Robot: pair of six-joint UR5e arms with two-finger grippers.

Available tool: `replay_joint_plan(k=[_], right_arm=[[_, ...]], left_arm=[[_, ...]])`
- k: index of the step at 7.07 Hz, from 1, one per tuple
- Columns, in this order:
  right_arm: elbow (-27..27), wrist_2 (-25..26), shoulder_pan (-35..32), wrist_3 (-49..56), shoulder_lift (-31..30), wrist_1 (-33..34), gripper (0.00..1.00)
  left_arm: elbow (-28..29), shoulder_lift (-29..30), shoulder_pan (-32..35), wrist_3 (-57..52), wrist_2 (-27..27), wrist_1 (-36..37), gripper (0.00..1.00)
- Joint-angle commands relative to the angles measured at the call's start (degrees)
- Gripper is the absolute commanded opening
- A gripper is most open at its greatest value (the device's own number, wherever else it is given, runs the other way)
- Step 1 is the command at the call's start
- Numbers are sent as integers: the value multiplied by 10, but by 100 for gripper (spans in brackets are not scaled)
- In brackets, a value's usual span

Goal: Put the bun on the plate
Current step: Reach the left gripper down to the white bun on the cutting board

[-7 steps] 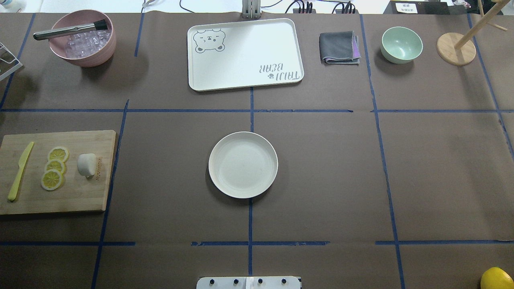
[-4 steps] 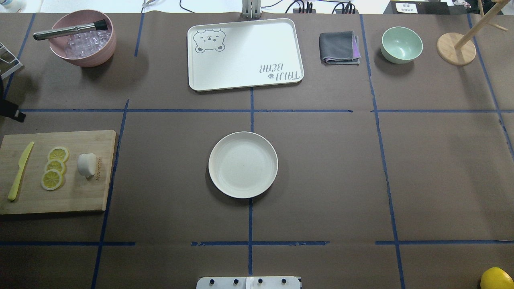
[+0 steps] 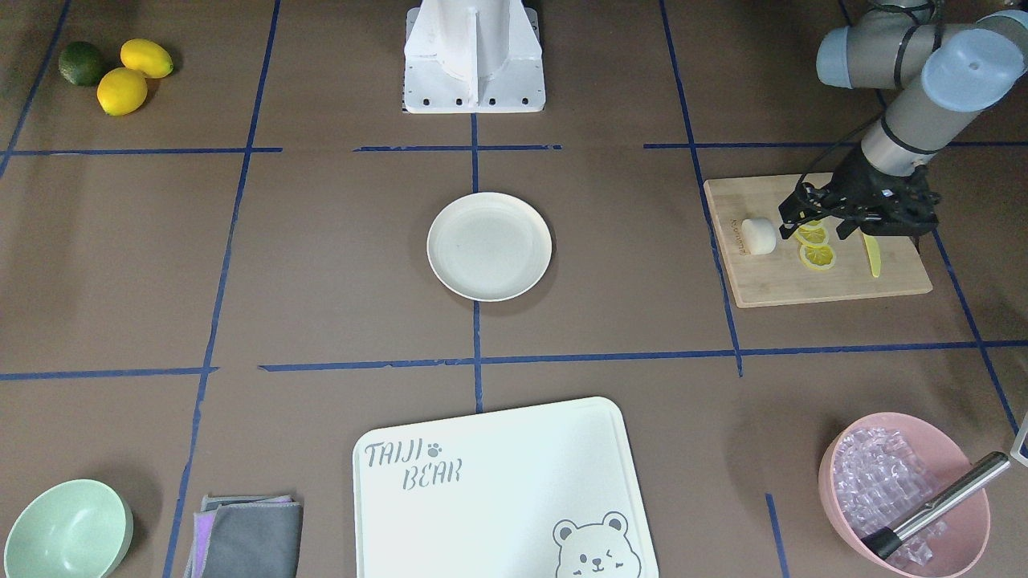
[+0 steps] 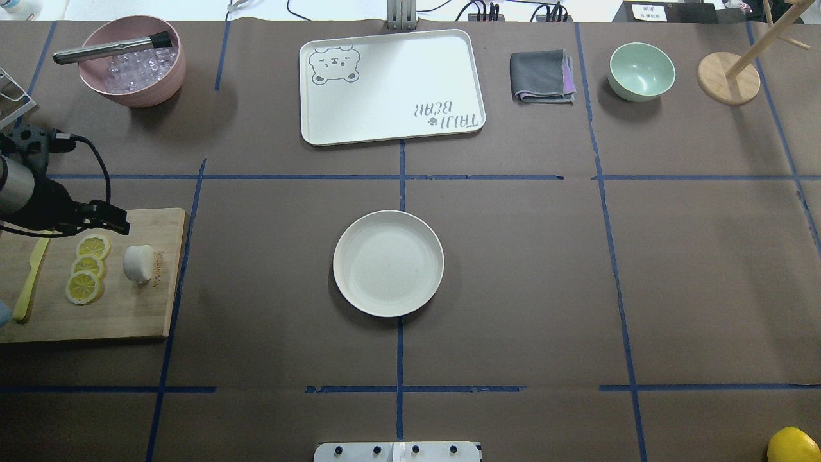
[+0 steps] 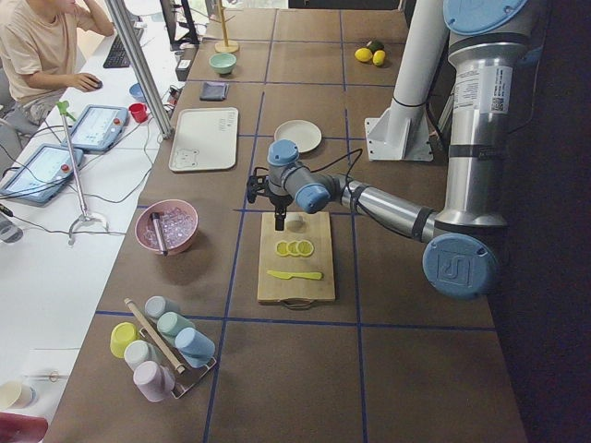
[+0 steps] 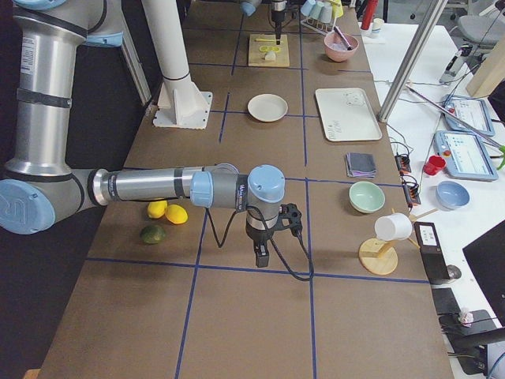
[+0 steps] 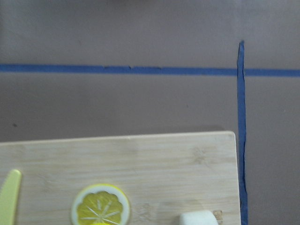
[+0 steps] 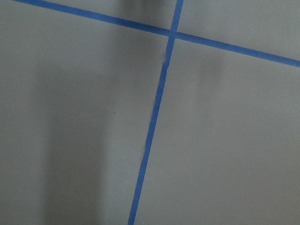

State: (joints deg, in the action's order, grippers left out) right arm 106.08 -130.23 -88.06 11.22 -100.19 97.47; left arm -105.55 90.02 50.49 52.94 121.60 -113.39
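left tool [image 4: 117, 221] moved in over board [image 4: 122, 317] | bun [image 4: 138, 263] long axis fore-aft

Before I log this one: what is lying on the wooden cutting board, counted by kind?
bun: 1
lemon slices: 3
yellow knife: 1
Total: 5

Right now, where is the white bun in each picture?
Front-facing: bun at right, on cutting board.
Overhead: left, beside lemon slices.
Exterior left: centre, board's far end.
Exterior right: too small to tell.
Left wrist: bottom edge.
Right wrist: not there.
Landmark: the cutting board.
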Motion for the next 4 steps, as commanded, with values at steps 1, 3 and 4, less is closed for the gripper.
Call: replay_joint_plan(k=[1,3,4], right_arm=[[-1,1,0,1,0,0,100],[-2,1,0,1,-2,0,100],[0,1,0,2,-6,0,100]], left_arm=[[3,1,-50,29,-15,-2,100],[13,5,-67,29,-15,-2,100],[13,6,-80,28,-44,-2,91]])
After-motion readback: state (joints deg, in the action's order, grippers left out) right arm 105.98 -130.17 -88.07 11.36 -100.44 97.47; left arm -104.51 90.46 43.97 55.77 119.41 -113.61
